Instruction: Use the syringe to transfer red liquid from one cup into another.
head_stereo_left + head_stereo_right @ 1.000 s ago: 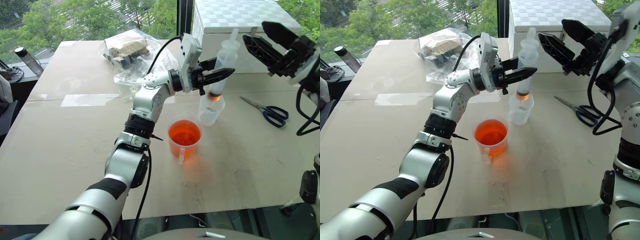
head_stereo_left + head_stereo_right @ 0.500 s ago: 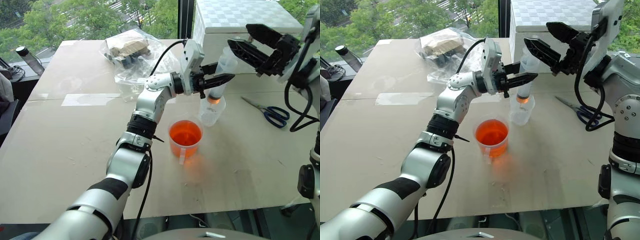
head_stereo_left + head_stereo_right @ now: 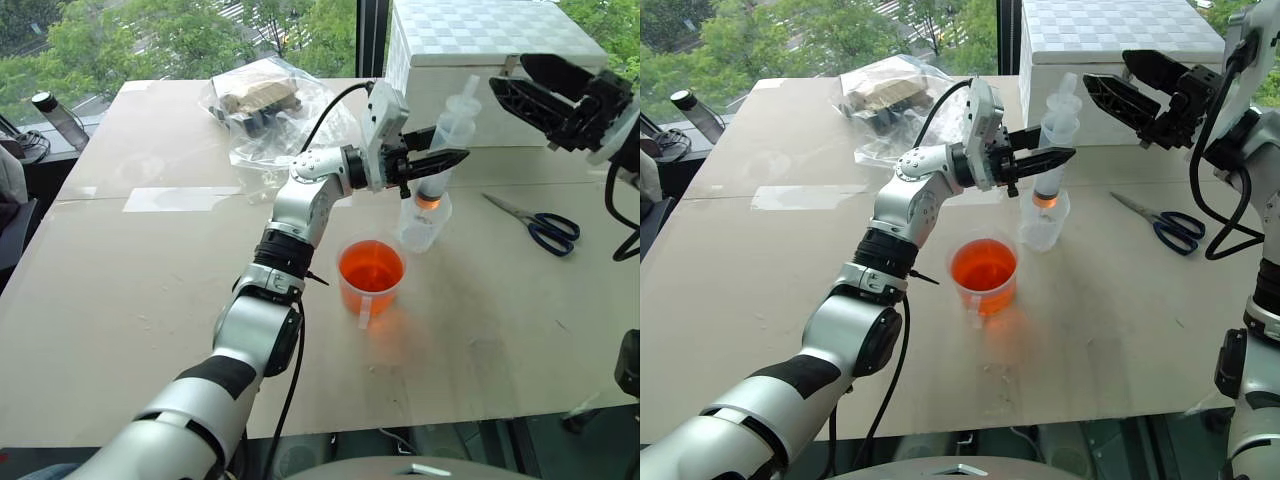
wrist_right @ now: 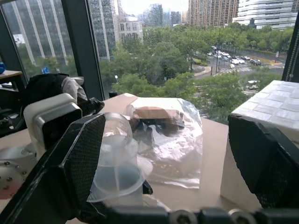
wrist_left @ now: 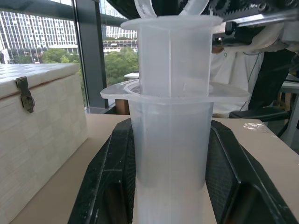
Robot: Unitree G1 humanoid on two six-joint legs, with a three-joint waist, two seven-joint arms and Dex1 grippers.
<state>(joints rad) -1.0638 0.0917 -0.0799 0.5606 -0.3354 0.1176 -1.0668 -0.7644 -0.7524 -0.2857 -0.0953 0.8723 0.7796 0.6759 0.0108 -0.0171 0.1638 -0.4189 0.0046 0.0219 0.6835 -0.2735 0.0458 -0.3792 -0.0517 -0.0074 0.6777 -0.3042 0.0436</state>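
The right gripper (image 3: 1118, 88), jaws spread wide and holding nothing, is swinging back out to the right after hovering at the plunger top half a second ago. The syringe (image 3: 441, 150) is standing nearly upright, its orange-tinged tip dipping into the small colourless cup (image 3: 419, 223), and the left gripper (image 3: 437, 158) is clamping its barrel. The wider beaker (image 3: 369, 276) of red liquid (image 3: 370, 266) is sitting just nearer and left. Scissors (image 3: 536, 223) are lying to the right; a white box (image 3: 470, 40) is standing beyond.
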